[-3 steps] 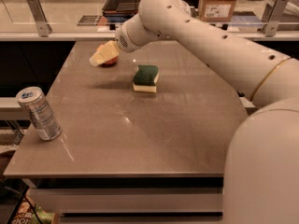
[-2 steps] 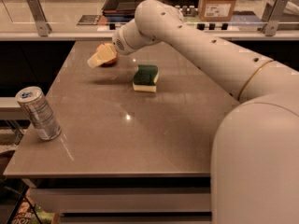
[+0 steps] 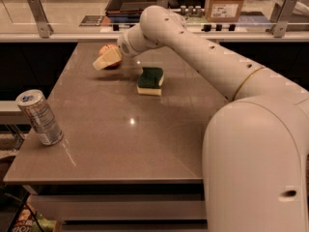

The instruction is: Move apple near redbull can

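The red-orange apple [image 3: 108,50] sits on the far left part of the brown table [image 3: 145,139]. My gripper [image 3: 107,60] is at the apple, its cream tip lying across the apple's front and hiding most of it. The arm reaches in from the right. The redbull can [image 3: 39,117], slim and silver-grey with a blue-tinted top, stands upright near the table's front left edge, well apart from the apple and the gripper.
A green-and-yellow sponge [image 3: 150,80] lies on the table to the right of the apple. Behind the table runs a counter with a railing [image 3: 58,33], a dark tray [image 3: 137,1] and a cardboard box [image 3: 226,1]. My own body fills the right foreground.
The arm has swung a little to the left and the gripper has sunk slightly at the apple, so the apple's top now shows above it. The can and the sponge have not moved.
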### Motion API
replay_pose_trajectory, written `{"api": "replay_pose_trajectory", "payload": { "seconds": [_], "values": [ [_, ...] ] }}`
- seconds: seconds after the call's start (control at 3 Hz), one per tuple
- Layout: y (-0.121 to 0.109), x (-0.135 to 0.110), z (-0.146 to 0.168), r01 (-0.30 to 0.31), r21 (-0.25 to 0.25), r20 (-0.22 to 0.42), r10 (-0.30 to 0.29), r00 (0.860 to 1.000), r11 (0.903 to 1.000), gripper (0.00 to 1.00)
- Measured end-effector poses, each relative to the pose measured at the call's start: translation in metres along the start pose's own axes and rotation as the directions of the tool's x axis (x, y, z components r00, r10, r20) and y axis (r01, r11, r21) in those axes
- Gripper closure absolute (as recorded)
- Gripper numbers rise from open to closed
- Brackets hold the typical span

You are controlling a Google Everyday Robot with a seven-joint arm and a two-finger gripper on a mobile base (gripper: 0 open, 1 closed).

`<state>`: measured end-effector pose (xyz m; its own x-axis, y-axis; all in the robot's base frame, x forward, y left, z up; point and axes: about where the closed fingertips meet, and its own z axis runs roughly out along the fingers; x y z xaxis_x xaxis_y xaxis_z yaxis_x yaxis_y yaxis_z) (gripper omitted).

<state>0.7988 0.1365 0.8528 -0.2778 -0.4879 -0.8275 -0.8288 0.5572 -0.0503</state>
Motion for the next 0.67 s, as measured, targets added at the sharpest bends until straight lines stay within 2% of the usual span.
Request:
{"api": "replay_pose_trajectory", "payload": {
  "seconds": [0.33, 0.67],
  "values": [
    [0.001, 0.0001, 0.0022, 0.0, -0.003, 0.0, 0.0, 1.0, 1.0, 0.18],
    [0.0027, 0.0009, 0.0049, 0.001, -0.007, -0.002, -0.001, 1.0, 1.0, 0.41]
  ]
}}
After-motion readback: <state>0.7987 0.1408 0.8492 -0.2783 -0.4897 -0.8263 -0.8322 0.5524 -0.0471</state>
